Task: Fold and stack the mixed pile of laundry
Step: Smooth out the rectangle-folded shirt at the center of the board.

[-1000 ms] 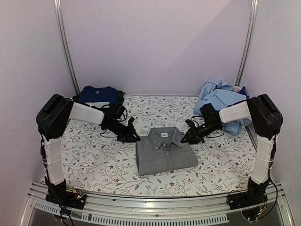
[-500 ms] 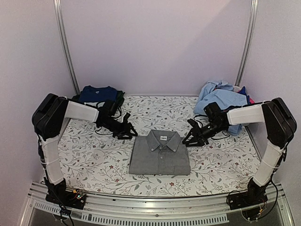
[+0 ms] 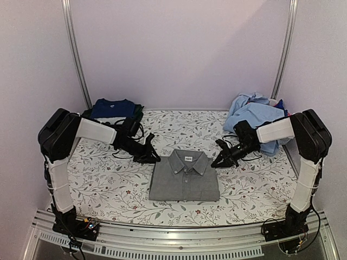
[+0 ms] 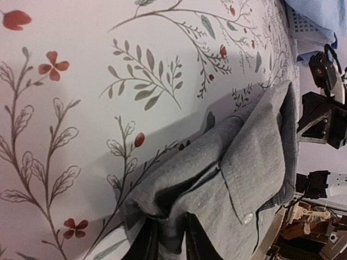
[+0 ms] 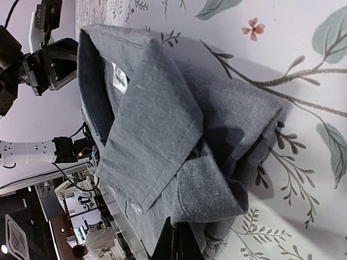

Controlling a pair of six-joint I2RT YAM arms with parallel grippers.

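Here the folded grey collared cloth shirt (image 3: pixel 184 181) is lying flat near the middle of the surface, a little toward its near edge, with its collar pointing to the far edge and its buttoned front facing up. The left gripper (image 3: pixel 153 158) is pinching the shirt's shoulder corner on the left side. In the left wrist view its dark fingers (image 4: pixel 145 246) are standing narrowly apart with a fold of grey cloth between them. The right gripper (image 3: pixel 218 162) is closed empty beside the opposite shoulder corner. In the right wrist view its fingers (image 5: pixel 176 241) are sitting closed tight, with grey fabric bunching around them. A folded navy blue T-shirt (image 3: pixel 112 107) is resting on a dark green piece (image 3: pixel 139 111) at the far left corner. A crumpled heap of light blue shirts (image 3: pixel 252 114) is lying at the far right corner. The white sheet printed with leafy vines (image 3: pixel 108 184) is covering the surface beneath everything.
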